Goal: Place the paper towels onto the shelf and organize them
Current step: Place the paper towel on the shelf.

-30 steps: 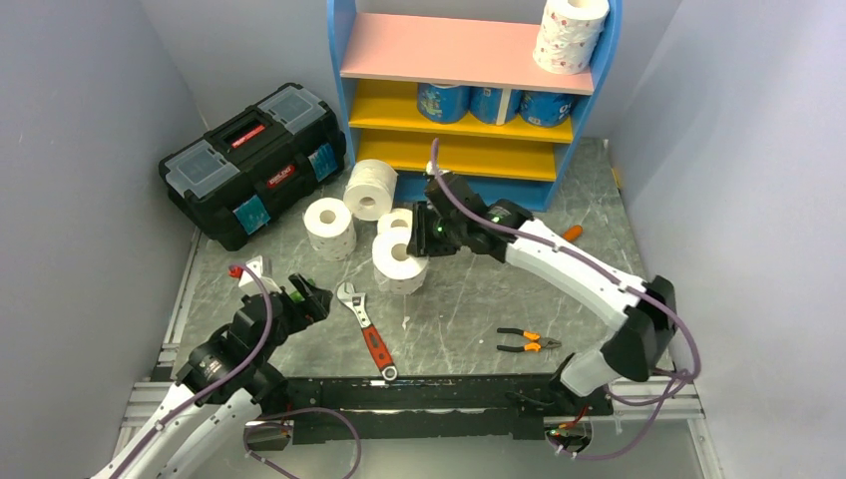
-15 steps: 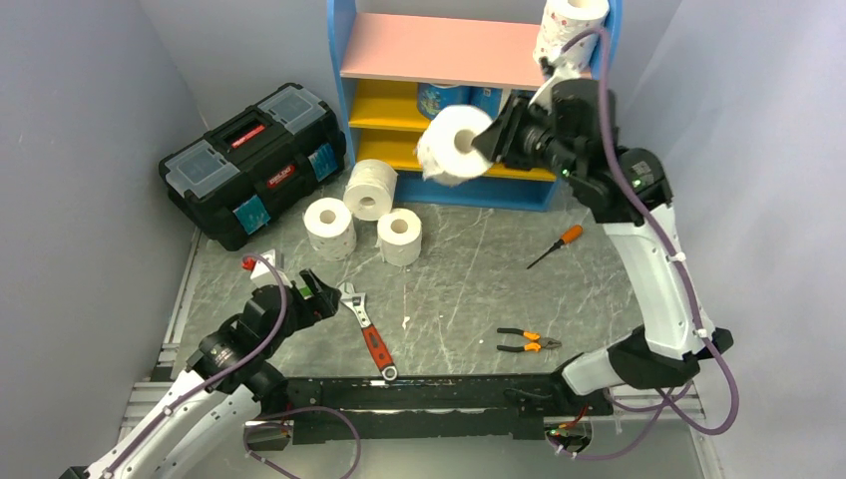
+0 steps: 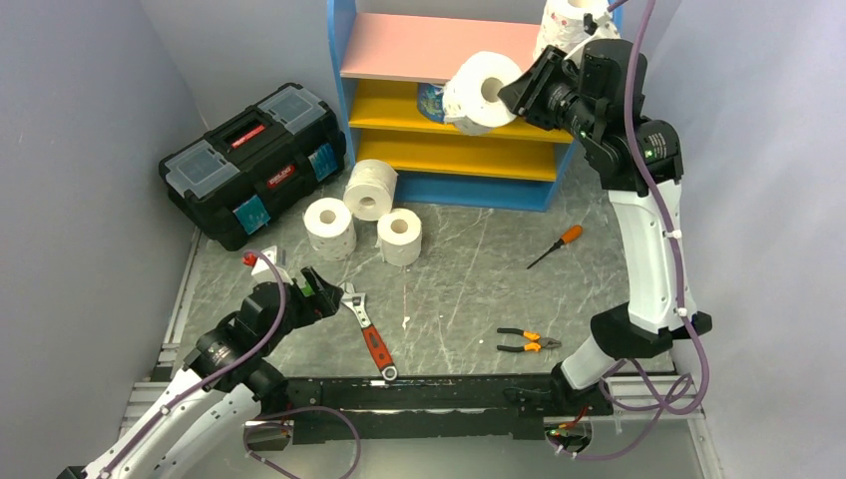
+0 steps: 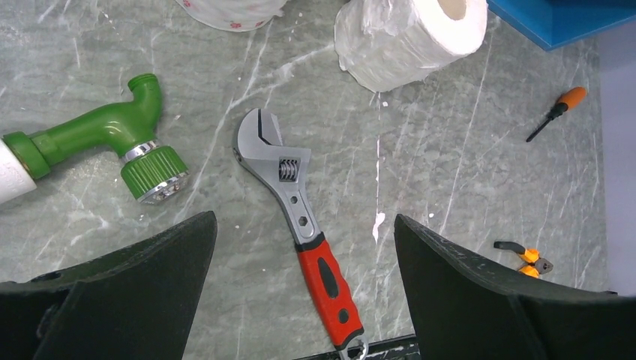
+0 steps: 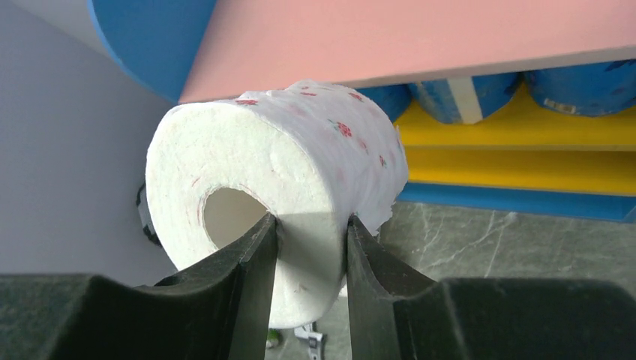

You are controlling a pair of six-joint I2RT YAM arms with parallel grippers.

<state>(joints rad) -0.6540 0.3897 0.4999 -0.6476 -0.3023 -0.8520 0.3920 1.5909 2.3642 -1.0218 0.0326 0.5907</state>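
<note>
Paper towel roll (image 3: 481, 92) held by right hand (image 5: 310, 231) before the shelf (image 3: 439, 48).

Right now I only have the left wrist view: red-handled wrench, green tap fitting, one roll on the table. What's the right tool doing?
Observer: The right tool is shut on a white paper towel roll with small pink dots, pinching its wall with one finger at the hollow core.
Operator: Where is that relative to the shelf?
Observer: In the air in front of the blue-framed shelf, by the front edge of its pink top board; not set down.
Operator: Anything on that board?
Observer: One tall pink-dotted roll stands upright at its right end.
</note>
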